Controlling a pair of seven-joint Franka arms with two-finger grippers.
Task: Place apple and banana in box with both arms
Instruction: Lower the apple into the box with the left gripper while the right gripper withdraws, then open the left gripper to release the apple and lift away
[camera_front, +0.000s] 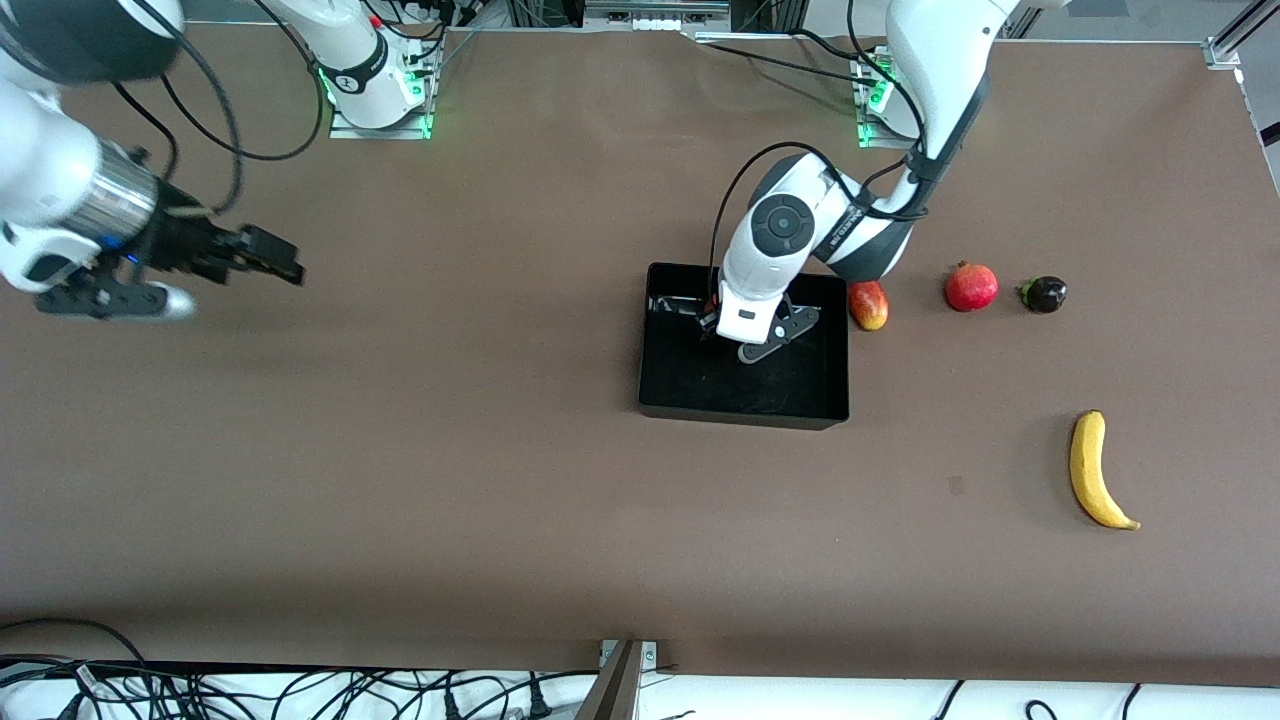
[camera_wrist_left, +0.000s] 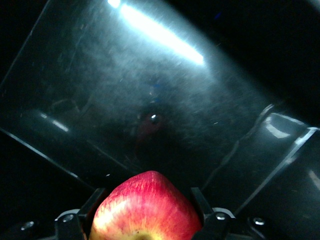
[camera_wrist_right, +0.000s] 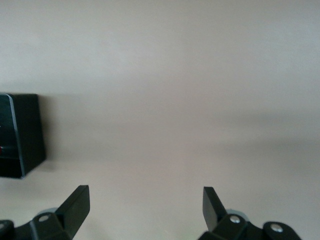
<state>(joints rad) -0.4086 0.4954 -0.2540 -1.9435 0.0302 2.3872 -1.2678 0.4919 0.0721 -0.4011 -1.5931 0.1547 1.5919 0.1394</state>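
The red, yellow-streaked apple (camera_wrist_left: 145, 212) sits between the fingers of my left gripper (camera_wrist_left: 146, 196), which is shut on it. In the front view the left gripper (camera_front: 712, 316) is down inside the black box (camera_front: 745, 400), at the end nearer the robots' bases; the wrist hides the apple there. The box floor (camera_wrist_left: 150, 75) lies just below the apple. The yellow banana (camera_front: 1095, 470) lies on the table toward the left arm's end, nearer the front camera than the box. My right gripper (camera_front: 272, 256) is open and empty over bare table at the right arm's end, also in its wrist view (camera_wrist_right: 145, 193).
A red-yellow mango (camera_front: 868, 305) lies right beside the box wall. A red pomegranate (camera_front: 971, 287) and a dark round fruit (camera_front: 1043, 294) lie in a row past it. The right wrist view shows a corner of the box (camera_wrist_right: 20, 135).
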